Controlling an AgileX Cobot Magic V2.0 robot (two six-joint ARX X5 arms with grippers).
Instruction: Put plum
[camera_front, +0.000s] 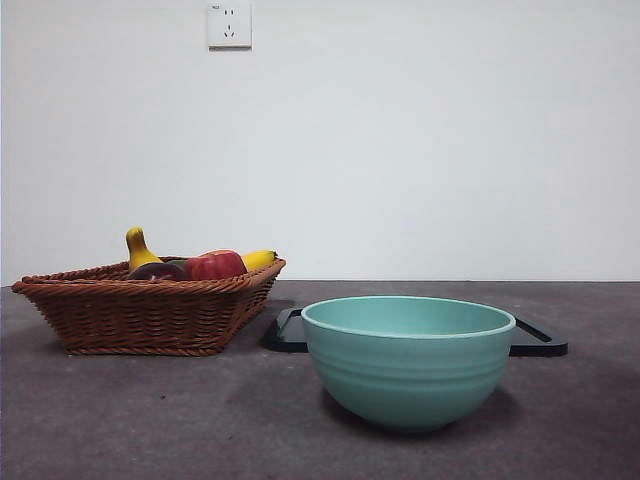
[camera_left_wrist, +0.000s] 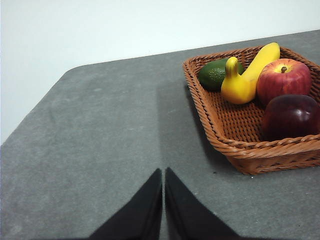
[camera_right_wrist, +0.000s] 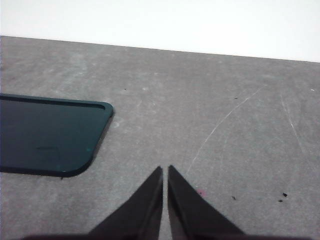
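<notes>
The plum (camera_left_wrist: 291, 117), dark maroon and glossy, lies in the wicker basket (camera_left_wrist: 235, 131) beside a red apple (camera_left_wrist: 283, 79). From the front only the top of the plum (camera_front: 157, 271) shows over the rim of the basket (camera_front: 140, 312). My left gripper (camera_left_wrist: 163, 172) is shut and hangs over bare grey table, off to one side of the basket. My right gripper (camera_right_wrist: 165, 170) is shut too, over bare table next to a dark tray (camera_right_wrist: 47, 135). Neither arm appears in the front view.
A yellow banana (camera_left_wrist: 245, 75) and a green avocado (camera_left_wrist: 215, 73) share the basket with the red apple (camera_front: 215, 265). A mint-green bowl (camera_front: 407, 360) stands at the front, with the flat dark tray (camera_front: 535, 340) behind it. A wall socket (camera_front: 229, 24) is high on the wall.
</notes>
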